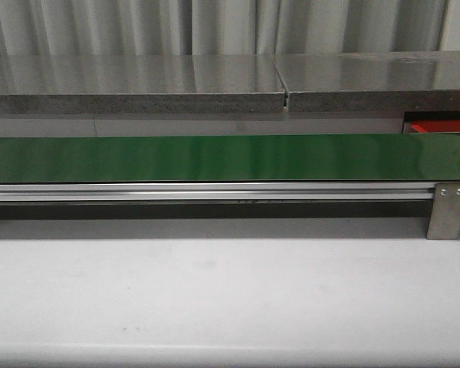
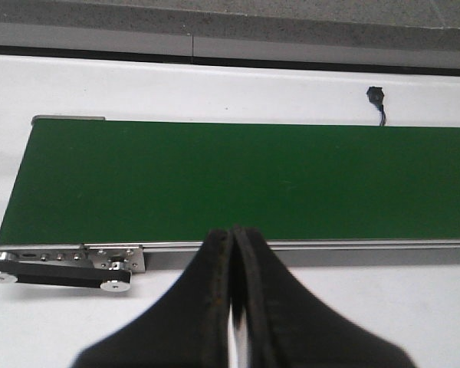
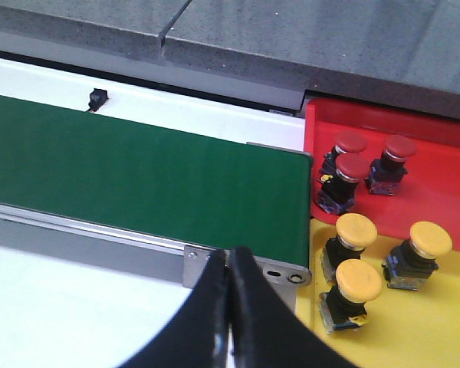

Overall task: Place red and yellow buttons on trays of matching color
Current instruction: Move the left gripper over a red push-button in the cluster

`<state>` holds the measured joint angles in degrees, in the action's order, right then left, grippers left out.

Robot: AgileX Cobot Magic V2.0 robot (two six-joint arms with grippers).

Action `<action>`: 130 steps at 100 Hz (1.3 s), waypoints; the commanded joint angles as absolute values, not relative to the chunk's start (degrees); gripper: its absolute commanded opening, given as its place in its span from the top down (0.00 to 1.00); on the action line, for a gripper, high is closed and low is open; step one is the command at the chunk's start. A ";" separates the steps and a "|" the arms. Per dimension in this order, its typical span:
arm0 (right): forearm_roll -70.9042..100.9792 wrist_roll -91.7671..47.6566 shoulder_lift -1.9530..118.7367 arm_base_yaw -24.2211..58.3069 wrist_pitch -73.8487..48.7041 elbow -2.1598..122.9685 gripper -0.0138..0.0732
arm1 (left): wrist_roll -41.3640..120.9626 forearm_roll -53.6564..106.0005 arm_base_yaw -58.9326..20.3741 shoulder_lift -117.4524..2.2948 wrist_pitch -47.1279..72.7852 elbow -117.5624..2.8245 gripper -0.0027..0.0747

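My long green conveyor belt (image 1: pixel 230 158) is bare, three red mushroom buttons (image 3: pixel 351 142) sit in the red tray (image 3: pixel 437 184), three yellow ones (image 3: pixel 356 230) in the yellow tray (image 3: pixel 437 322) nearest my right arm, both fingers (image 3: pixel 228 264) pinched together empty.

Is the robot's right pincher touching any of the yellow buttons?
Apart. In the right wrist view the right gripper is shut, with bare conveyor frame between it and the nearest yellow button.

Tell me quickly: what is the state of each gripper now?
Left gripper: closed, holding nothing.
Right gripper: closed, holding nothing.
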<state>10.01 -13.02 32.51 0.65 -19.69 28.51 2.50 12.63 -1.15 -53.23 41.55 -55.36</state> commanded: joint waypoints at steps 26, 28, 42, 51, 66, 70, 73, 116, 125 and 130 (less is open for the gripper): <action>9.78 -13.36 32.36 0.59 -15.82 30.07 0.92 | 0.36 13.77 9.56 -68.84 38.32 -67.30 0.96; 9.78 -13.36 32.36 0.59 -15.82 30.07 0.92 | 0.36 13.77 10.48 -69.90 38.72 -67.89 0.93; 9.78 -13.36 32.36 0.59 -15.82 30.07 0.92 | 0.36 13.77 15.36 -74.14 39.67 -71.04 0.65; 9.78 -13.36 32.36 0.59 -15.82 30.07 0.92 | 0.36 13.77 17.57 -76.63 39.47 -72.94 0.37; 9.78 -13.36 32.36 0.59 -15.82 30.07 0.92 | -1.21 13.77 21.46 -80.87 40.35 -76.51 0.15; 9.78 -13.36 32.36 0.59 -15.82 30.07 0.92 | -1.21 13.77 22.46 -82.33 41.44 -77.92 0.16; 9.78 -13.36 32.36 0.59 -15.82 30.07 0.92 | -1.21 13.77 23.14 -83.35 41.96 -78.88 0.17; 9.78 -13.36 32.36 0.59 -15.82 30.07 0.92 | -4.32 13.42 30.17 -102.87 56.29 -93.90 0.22; 9.78 -13.36 32.36 0.59 -15.82 30.07 0.92 | -4.67 13.30 30.17 -106.51 56.57 -95.31 0.22; 9.78 -13.36 32.36 0.59 -15.82 30.07 0.92 | -4.99 13.30 30.17 -108.23 56.45 -96.04 0.22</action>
<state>10.01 -13.02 32.51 0.65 -19.69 28.51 -3.70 12.53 30.04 -108.23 57.59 -93.16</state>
